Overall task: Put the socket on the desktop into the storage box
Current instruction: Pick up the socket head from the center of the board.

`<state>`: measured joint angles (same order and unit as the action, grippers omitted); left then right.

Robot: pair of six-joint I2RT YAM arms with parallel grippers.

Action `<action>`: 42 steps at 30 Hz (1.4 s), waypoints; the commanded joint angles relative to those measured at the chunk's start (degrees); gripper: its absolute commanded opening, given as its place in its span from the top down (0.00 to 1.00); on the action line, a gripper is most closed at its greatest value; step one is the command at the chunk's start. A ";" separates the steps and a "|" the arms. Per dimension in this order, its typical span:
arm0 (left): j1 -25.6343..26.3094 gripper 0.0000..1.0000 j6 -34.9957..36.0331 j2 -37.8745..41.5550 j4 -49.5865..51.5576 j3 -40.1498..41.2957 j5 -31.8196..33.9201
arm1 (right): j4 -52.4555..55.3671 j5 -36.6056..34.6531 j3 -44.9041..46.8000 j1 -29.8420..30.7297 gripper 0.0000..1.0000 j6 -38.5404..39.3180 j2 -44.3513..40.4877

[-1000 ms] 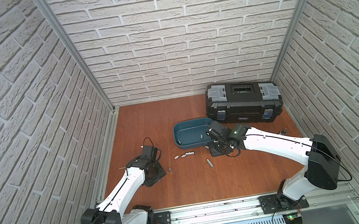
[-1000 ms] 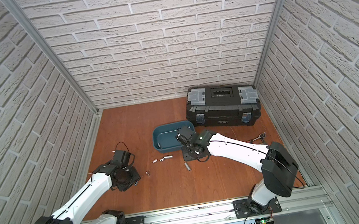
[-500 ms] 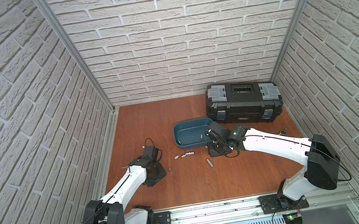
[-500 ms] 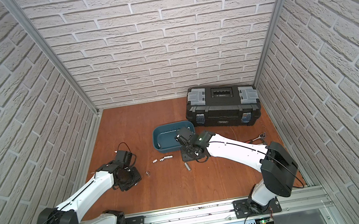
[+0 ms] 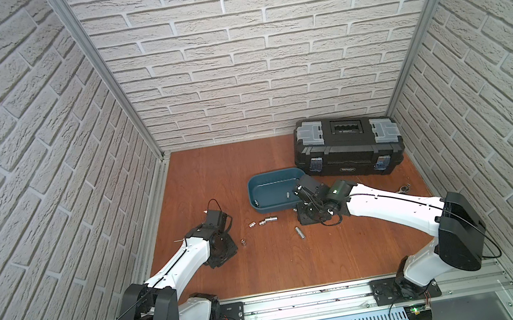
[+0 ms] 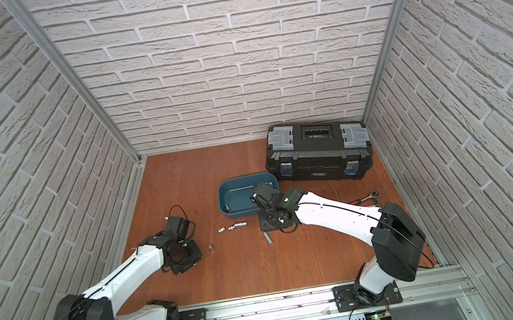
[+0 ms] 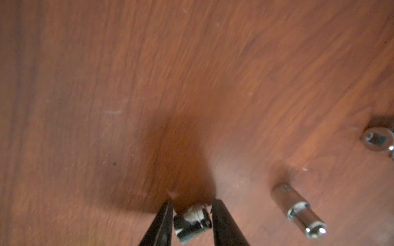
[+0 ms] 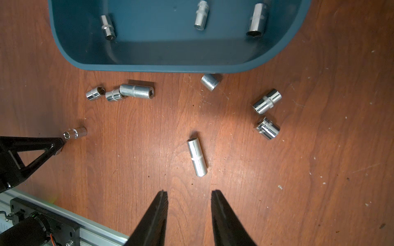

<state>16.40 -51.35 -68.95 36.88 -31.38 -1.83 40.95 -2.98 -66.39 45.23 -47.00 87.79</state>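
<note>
Left pincer stands narrow on a short socket, a finger against each side. The socket lies askew on the desk. In a top view the box sits at about one o'clock from that grip, with loose sockets near the path. The left arm is the nearer. Right pincer, narrow and empty, hangs off the box's five-o'clock corner near a long socket. The likely next move is to lift the socket and carry it toward one o'clock.
</note>
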 commanded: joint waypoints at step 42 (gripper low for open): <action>2.70 0.61 -12.71 0.09 3.37 1.20 -0.85 | -2.63 -2.62 5.81 0.31 0.60 -2.38 -4.74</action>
<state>18.52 -62.92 -67.42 36.86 -30.46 -1.10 39.38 -4.60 -61.76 45.23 -48.05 84.84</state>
